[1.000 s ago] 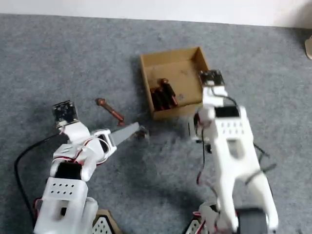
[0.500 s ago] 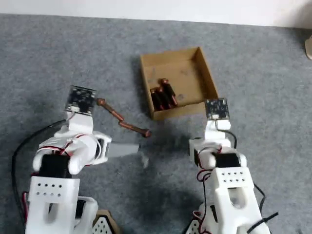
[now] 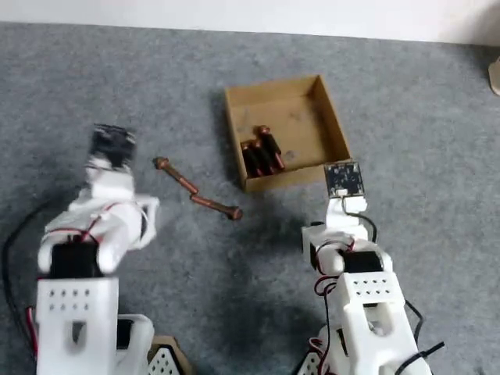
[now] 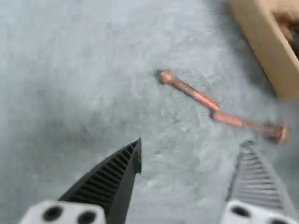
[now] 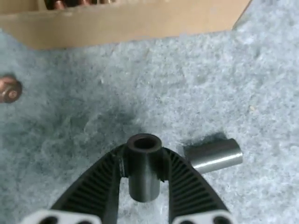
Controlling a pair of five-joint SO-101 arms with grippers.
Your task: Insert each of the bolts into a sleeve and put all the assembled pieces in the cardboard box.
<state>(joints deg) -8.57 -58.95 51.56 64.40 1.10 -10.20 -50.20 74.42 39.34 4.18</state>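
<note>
Lying beside held sleeve [image 5: 144, 170]: loose sleeve [image 5: 212, 155].

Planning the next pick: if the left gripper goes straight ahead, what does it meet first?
Likely the bolts lying on the carpet, ahead of the open left gripper; depth is unclear.

Two loose copper bolts [image 3: 178, 177] left of centre, two dark sleeves, an upright sleeve [image 5: 144, 168] and a lying sleeve [image 5: 212, 155], one cardboard box [image 3: 301, 117] upper centre, with bunched assembled pieces [image 3: 262, 156] too close to count.
</note>
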